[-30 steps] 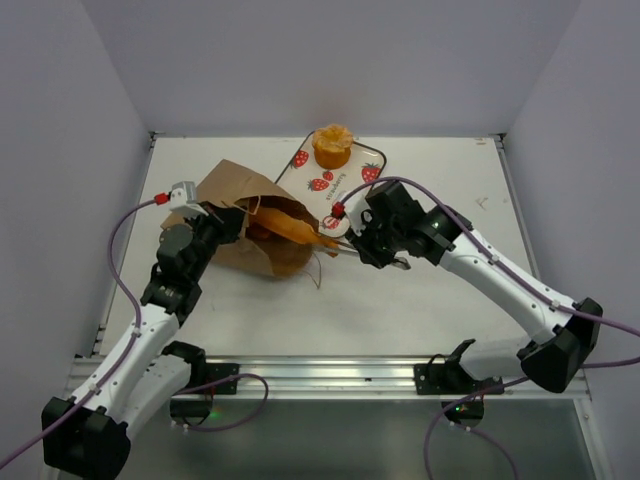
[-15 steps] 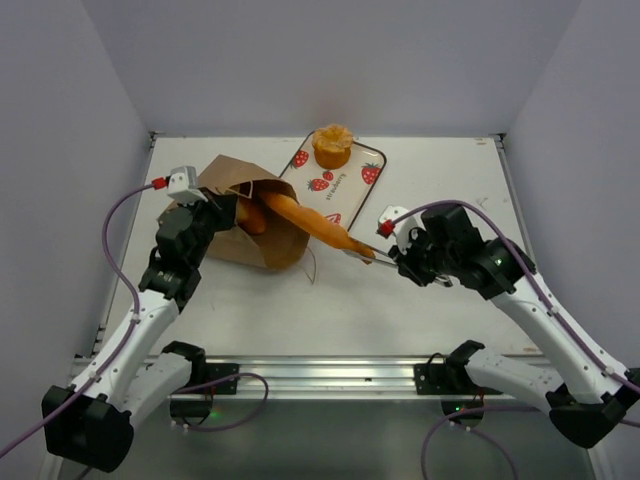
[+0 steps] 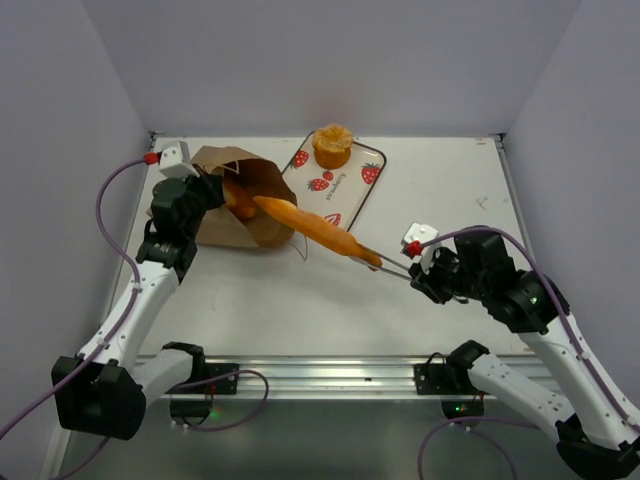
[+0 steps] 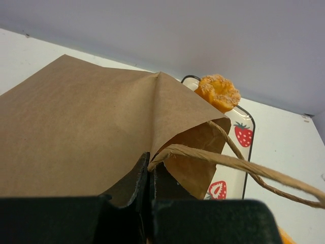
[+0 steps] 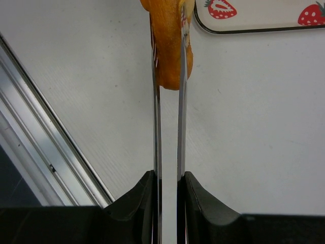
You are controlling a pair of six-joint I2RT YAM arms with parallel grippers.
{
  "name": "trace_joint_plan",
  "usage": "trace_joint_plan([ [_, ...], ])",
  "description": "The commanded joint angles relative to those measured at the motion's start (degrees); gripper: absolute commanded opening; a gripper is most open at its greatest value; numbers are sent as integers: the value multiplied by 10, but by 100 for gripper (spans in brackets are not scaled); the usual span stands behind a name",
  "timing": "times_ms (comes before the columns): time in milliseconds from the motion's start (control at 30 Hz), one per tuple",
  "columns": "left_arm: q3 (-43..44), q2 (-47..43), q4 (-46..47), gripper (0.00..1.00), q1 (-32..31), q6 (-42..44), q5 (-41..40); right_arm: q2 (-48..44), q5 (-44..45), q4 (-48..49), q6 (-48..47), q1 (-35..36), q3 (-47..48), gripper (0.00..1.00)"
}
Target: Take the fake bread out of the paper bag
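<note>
The brown paper bag (image 3: pixel 225 215) lies at the back left, its mouth facing right. My left gripper (image 3: pixel 203 192) is shut on the bag's upper rim (image 4: pixel 147 162); the bag (image 4: pixel 76 127) fills the left wrist view. My right gripper (image 3: pixel 415 272) is shut on thin metal tongs (image 5: pixel 169 127) that pinch the near end of the long baguette (image 3: pixel 318 232). The baguette (image 5: pixel 170 51) hangs above the table, its far end at the bag's mouth. Another orange bread piece (image 3: pixel 237 200) shows inside the bag. A round ruffled bun (image 3: pixel 332 143) sits on the strawberry-print tray (image 3: pixel 372 172).
The tray (image 4: pixel 245 147) lies right of the bag, with the bun (image 4: pixel 218 91) at its far end. A cord handle (image 4: pixel 244 165) loops from the bag's mouth. The tray's corner (image 5: pixel 254 20) lies just beyond the baguette. A metal rail (image 3: pixel 320 372) runs along the near edge.
My right gripper has pulled back to the right and nearer, drawing the baguette almost fully out of the bag. My left gripper has moved the bag a little back and left.
</note>
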Motion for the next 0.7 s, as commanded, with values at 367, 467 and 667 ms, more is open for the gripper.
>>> trace_joint_plan([
  [367,49,39,-10,0,64,41,34,-46,-4,-43,-92,-37,17,0],
  [467,36,23,-8,0,66,41,43,-42,28,-11,-59,-45,17,0],
  [667,-10,-51,1,0,66,37,108,7,68,51,-14,-47,11,0],
])
